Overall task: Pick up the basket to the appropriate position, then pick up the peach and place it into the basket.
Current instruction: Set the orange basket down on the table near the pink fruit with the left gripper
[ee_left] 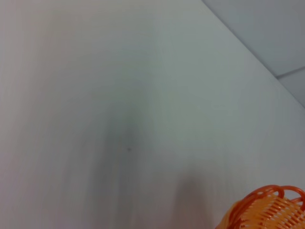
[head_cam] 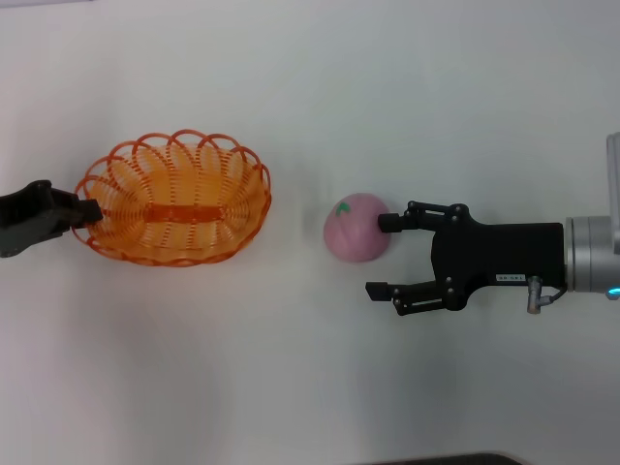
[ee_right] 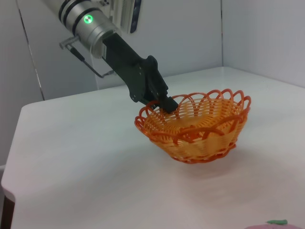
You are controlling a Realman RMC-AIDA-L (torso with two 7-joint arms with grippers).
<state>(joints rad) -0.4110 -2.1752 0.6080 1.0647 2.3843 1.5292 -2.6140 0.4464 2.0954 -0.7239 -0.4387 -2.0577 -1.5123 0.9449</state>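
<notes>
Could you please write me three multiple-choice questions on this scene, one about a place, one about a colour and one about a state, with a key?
1. Where does the peach lie?
A. Inside the basket
B. On the table between the basket and the right gripper
C. Held in the left gripper

2. What colour is the basket?
A. Orange
B. Blue
C. Green

3. How does the right gripper stand?
A. Shut on the peach
B. Shut on the basket rim
C. Open, with one finger at the peach's side

Key:
1 B: the head view shows the peach on the white table, apart from the basket.
2 A: its looped strands are orange in all three views.
3 C: its fingers are spread, the other one lying clear of the fruit, while the left gripper is clamped on the basket's rim.
</notes>
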